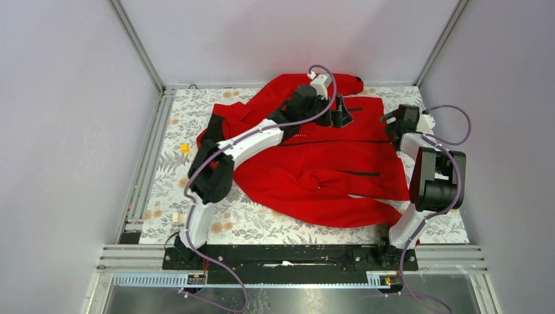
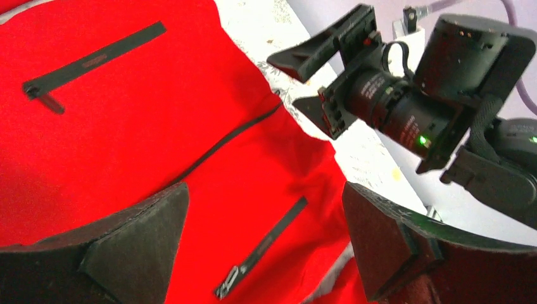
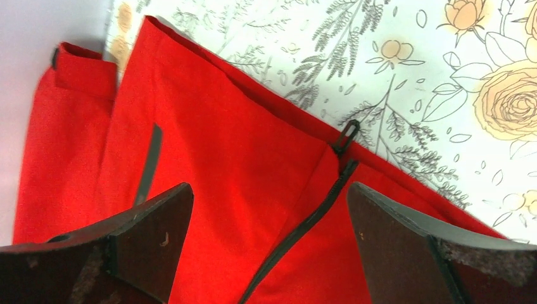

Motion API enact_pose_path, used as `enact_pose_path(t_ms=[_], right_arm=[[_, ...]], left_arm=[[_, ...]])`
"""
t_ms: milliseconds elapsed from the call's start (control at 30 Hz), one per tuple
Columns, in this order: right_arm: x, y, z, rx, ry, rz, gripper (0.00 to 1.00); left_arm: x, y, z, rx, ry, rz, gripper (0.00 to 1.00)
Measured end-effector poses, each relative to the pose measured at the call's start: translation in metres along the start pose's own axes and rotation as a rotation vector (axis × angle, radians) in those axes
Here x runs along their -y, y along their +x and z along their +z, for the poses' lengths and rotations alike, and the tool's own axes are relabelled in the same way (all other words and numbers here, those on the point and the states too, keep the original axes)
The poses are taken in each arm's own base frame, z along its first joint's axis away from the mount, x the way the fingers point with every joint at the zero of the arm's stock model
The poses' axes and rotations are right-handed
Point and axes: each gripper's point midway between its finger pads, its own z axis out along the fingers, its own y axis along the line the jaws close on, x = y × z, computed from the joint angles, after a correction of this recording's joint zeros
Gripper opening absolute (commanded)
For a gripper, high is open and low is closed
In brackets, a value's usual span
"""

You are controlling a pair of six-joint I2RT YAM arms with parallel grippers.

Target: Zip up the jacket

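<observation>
The red jacket (image 1: 327, 163) lies spread on the floral cloth, its hem toward the right. My left gripper (image 1: 340, 116) hovers open over the jacket's far middle; in its wrist view (image 2: 266, 237) the jaws stand wide above red fabric with a pocket zipper (image 2: 263, 250) between them and the dark front zipper line (image 2: 228, 142) beyond. My right gripper (image 1: 393, 123) is open above the hem; in its wrist view (image 3: 269, 237) the front zipper (image 3: 310, 221) runs between the jaws, and its black pull (image 3: 345, 136) lies at the hem edge, just beyond the fingertips.
The floral tablecloth (image 1: 262, 222) covers the table. A small yellow object (image 1: 184, 148) lies left of the jacket. Grey walls and metal rails enclose the cell. My two grippers are close together; the right gripper shows in the left wrist view (image 2: 323, 82).
</observation>
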Motion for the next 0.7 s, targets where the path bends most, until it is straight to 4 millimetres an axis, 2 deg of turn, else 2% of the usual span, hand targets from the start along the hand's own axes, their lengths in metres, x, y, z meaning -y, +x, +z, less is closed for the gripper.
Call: enact_pose_path(t_ms=[133, 267, 400, 467, 600, 700], right_arm=[[0.015, 0.004, 0.014, -0.076, -0.012, 0.0, 0.98], [0.017, 0.003, 0.024, -0.124, -0.07, 0.002, 0.95], [0.011, 0.024, 0.035, -0.213, -0.156, -0.005, 0.91], [0.002, 0.026, 0.037, -0.232, -0.205, -0.006, 0.9], [-0.008, 0.035, 0.037, -0.277, -0.283, -0.014, 0.88], [-0.013, 0.04, 0.034, -0.303, -0.326, -0.018, 0.82]], left_arm=[[-0.01, 0.005, 0.04, 0.007, 0.023, -0.018, 0.98], [-0.03, 0.021, 0.071, 0.003, 0.02, -0.04, 0.98], [-0.051, 0.037, 0.086, -0.011, 0.005, -0.056, 0.99], [-0.063, 0.042, 0.089, -0.018, -0.003, -0.061, 0.99], [-0.089, 0.043, 0.09, -0.021, -0.031, -0.069, 0.98], [-0.11, 0.042, 0.089, -0.024, -0.058, -0.08, 0.95]])
